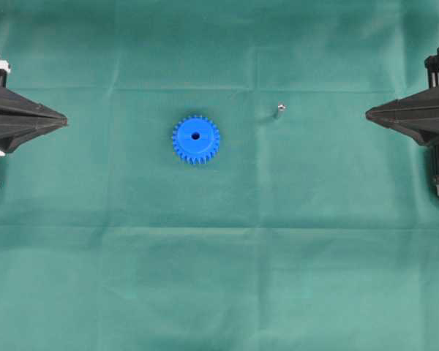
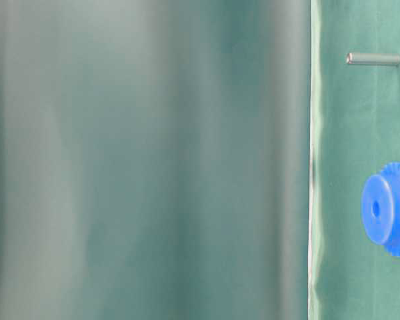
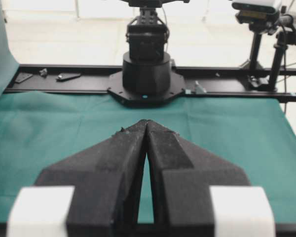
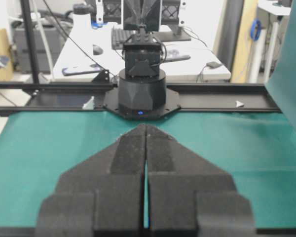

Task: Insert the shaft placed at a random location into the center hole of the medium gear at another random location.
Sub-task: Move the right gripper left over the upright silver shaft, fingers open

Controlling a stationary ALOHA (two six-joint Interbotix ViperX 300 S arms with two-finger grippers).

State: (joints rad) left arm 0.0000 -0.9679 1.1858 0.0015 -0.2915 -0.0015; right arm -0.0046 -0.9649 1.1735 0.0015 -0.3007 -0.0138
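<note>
Green cloth (image 1: 219, 278): toothed blue medium gear (image 1: 196, 139)

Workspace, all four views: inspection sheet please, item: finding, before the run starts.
Surface: green cloth, creased along fold lines, flat.
Gear: blue gear lies flat left of the middle, hub up; its center hole is open and unblocked.
Pin: small metal pin stands upright on the cloth, right of the gear and apart from it.
Clutter: nothing seen on the cloth.
Pincers: left pincer and right pincer are both shut and empty, parked at opposite edges, tips pointing inward.
Cables: black leads on the camera stand behind the table; none on the cloth.
Surroundings: black rail along the far edge; office desk beyond.
</note>
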